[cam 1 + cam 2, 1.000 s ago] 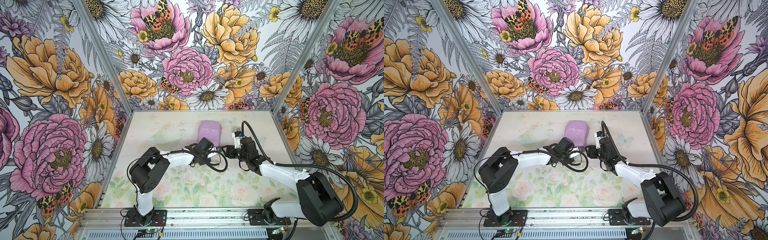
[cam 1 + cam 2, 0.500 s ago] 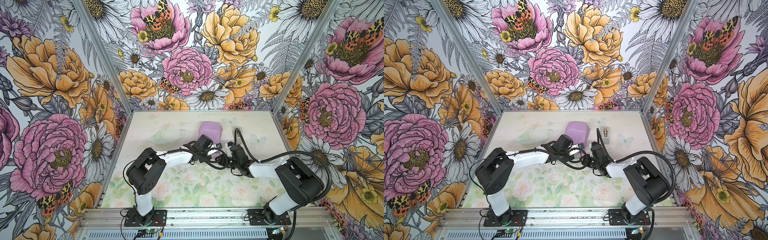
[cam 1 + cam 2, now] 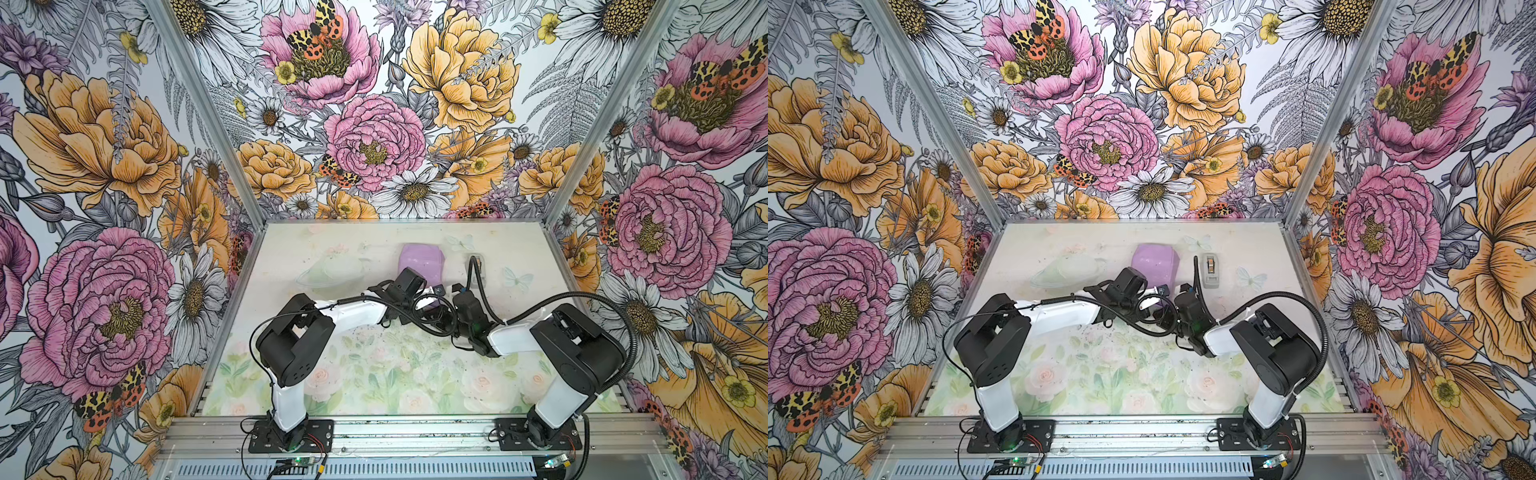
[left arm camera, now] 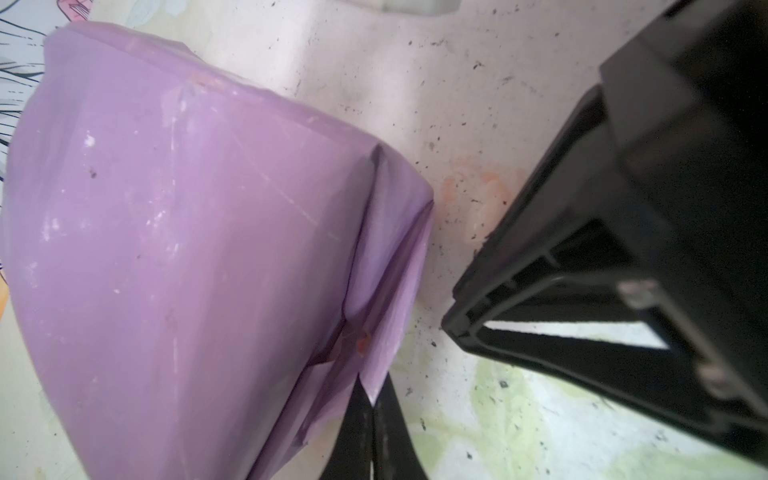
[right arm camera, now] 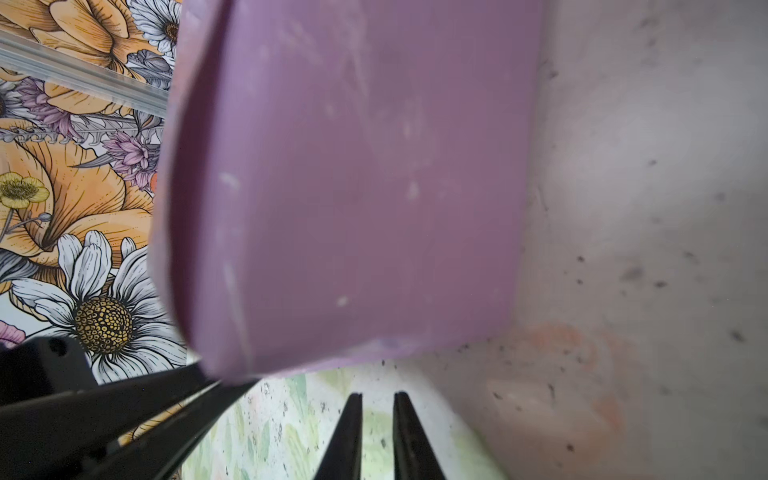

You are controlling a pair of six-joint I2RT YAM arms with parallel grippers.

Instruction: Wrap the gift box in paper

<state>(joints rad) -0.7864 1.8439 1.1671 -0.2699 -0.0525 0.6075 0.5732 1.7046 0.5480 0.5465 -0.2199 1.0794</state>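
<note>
I see left gripper (image 4: 371,415) pinching paper (image 4: 386,249) at gift box (image 3: 419,262) | right gripper (image 5: 377,415) near box, barely parted, empty | tape dispenser (image 3: 1209,270) beside box

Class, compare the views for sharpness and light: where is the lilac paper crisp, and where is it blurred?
In both top views the paper is small but sharp, evenly lit with little shadow. In the left wrist view its creases are crisp. In the right wrist view it is blurred, and the table looks hazy.
</note>
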